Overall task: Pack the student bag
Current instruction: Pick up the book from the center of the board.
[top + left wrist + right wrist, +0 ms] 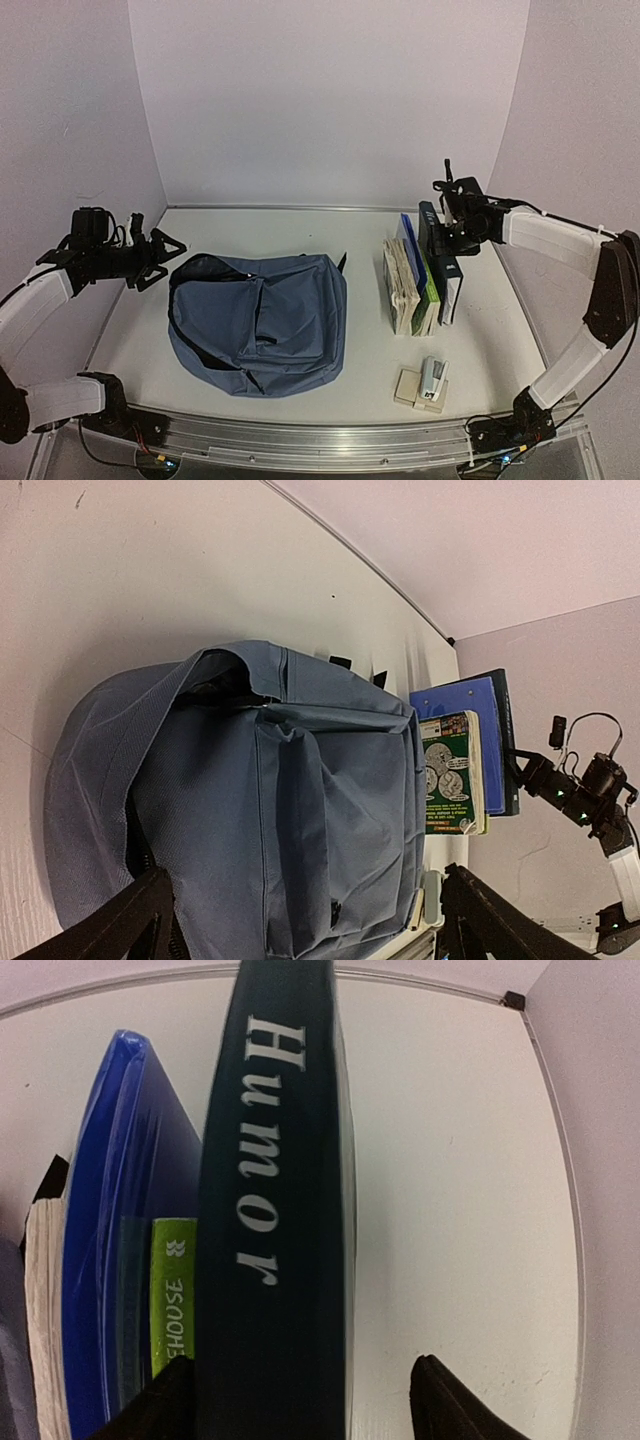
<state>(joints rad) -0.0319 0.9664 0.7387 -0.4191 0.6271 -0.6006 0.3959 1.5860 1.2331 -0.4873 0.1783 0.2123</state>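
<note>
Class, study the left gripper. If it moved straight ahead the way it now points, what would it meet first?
Most likely the backpack. The left gripper is open and points at it, with nothing else showing between them. How high it sits above the fabric is hard to judge.

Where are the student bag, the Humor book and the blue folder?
student bag (290,320), top view, front pocket.
Humor book (270,1160), right wrist view, lettered spine.
blue folder (120,1210), right wrist view, cover.

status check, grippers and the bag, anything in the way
left gripper open, left of student bag. right gripper open, straddling dark Humor book, not clamped. bag lies flat, top gaping. nothing between bag and books.
</note>
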